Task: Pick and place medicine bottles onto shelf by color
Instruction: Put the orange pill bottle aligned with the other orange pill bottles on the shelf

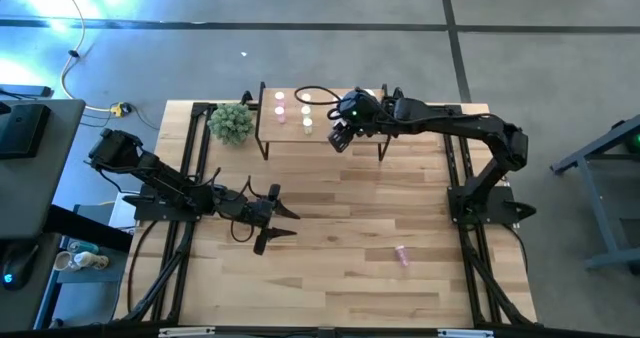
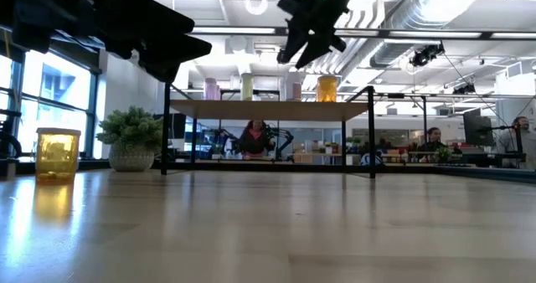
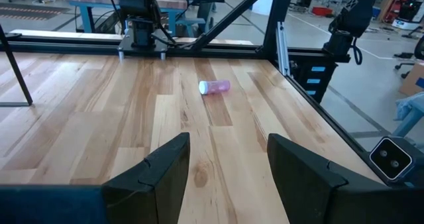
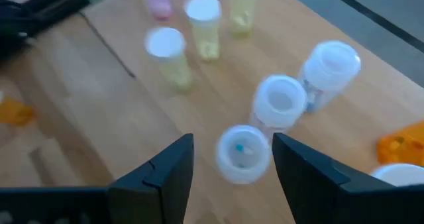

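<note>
Pincer by pincer, from the left: the left pincer (image 1: 283, 221) waits low over the bare middle of the desk (image 1: 340, 268), its two dark fingers half open with nothing between them. Ahead of it and well apart lies one pink bottle (image 3: 214, 87), tipped on its side, white cap to the pincer's left.

The right pincer (image 1: 341, 138) hangs over the shelf (image 1: 268, 128), jaws half open and empty. Directly under its fingers, in its wrist view, stands a pale, clear bottle (image 4: 243, 152), beside two like it (image 4: 281, 103), seen caps-up. Beyond them stand yellow-green bottles (image 4: 203, 26), then pink ones (image 4: 156, 0). Orange ones (image 4: 403, 141) show off to one side.

My judgement: the step in hand is releasing a clear bottle into its colour group. To do it well, the right pincer should rise straight up before swinging away, since the neighbours stand close and any sideways drift would topple them. The fallen pink bottle looks like the next job; being round, it will likely roll, so the fingers should close across its body.

Bottles are small translucent plastic cylinders with smooth white caps. The shelf is a light-wood board on thin black metal legs (image 2: 370, 132); the desk is pale planked wood with visible grain.
</note>
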`<state>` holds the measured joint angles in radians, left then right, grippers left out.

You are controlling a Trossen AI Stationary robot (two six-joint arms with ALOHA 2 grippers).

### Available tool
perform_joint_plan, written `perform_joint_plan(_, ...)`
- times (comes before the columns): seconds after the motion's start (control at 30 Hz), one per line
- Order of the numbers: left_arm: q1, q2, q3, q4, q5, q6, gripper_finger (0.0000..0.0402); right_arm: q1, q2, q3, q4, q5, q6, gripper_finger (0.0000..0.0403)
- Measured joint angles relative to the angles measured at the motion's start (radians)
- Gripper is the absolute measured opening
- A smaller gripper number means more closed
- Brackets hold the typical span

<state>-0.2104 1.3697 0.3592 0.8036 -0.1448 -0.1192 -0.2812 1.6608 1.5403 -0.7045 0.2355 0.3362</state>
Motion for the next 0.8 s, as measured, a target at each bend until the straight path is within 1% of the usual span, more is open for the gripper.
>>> perform_joint_plan(0.23, 0.000, 0.000, 0.000, -0.001, 0.000, 0.000, 0.0193, 0.040, 0.000, 0.079, -0.154, -0.010, 0.030, 0.0197)
perform_joint_plan(0.47, 0.000, 0.000, 0.000, 0.000, 0.000, 0.000, 0.0193, 0.149, 0.000, 0.107, -0.316, -0.036, 0.025, 0.0197)
perform_joint_plan(0.6, 0.000, 0.000, 0.000, 0.000, 0.000, 0.000, 0.0193, 0.231, 0.000, 0.062, -0.374, -0.039, 0.025, 0.0197)
perform_joint_plan(0.67, 0.000, 0.000, 0.000, 0.000, 0.000, 0.000, 0.0193, 0.274, 0.000, 0.023, -0.370, -0.021, 0.032, 0.0197)
perform_joint_plan(0.8, -0.001, 0.000, 0.000, 0.000, 0.000, 0.000, 0.0193, 0.355, 0.001, -0.072, -0.333, 0.050, 0.066, 0.0197)
